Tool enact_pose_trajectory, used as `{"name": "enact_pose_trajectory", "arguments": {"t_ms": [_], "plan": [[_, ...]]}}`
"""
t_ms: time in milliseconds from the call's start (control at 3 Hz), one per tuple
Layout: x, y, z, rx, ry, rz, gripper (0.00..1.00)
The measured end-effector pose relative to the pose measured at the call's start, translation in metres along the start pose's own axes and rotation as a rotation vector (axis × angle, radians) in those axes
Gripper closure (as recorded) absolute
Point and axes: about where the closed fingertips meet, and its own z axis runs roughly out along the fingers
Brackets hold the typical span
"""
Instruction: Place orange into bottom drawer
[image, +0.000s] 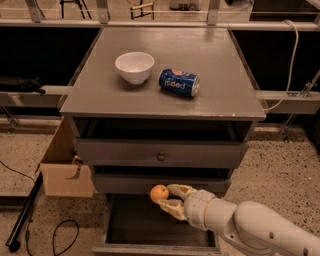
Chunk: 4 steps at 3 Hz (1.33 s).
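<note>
one arm stretched leftward, tool grasping orange (above open bottom drawer)

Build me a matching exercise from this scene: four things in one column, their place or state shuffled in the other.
Things:
1. orange
2. white bowl
3. blue soda can
4. bottom drawer

Places or states:
A. lying on its side on the cabinet top
B. pulled open, dark inside
C. held in the jaws of the gripper, low in front of the cabinet, above the open drawer
D. upright on the cabinet top, left of the can

Pairs: 1-C, 2-D, 3-A, 4-B
</note>
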Motion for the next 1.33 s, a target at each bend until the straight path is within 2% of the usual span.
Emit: {"name": "enact_pose_trajectory", "arguments": {"t_ms": [333, 667, 1000, 1333], "plan": [[0.006, 0.000, 0.007, -0.017, 0.006, 0.008, 1.00], [0.025, -0.005, 0.019, -0.040, 0.018, 0.036, 1.00], [0.062, 0.000, 0.023, -0.053, 0.030, 0.077, 1.00], [0.118, -0.001, 0.036, -0.069, 0.070, 0.167, 1.00]]}}
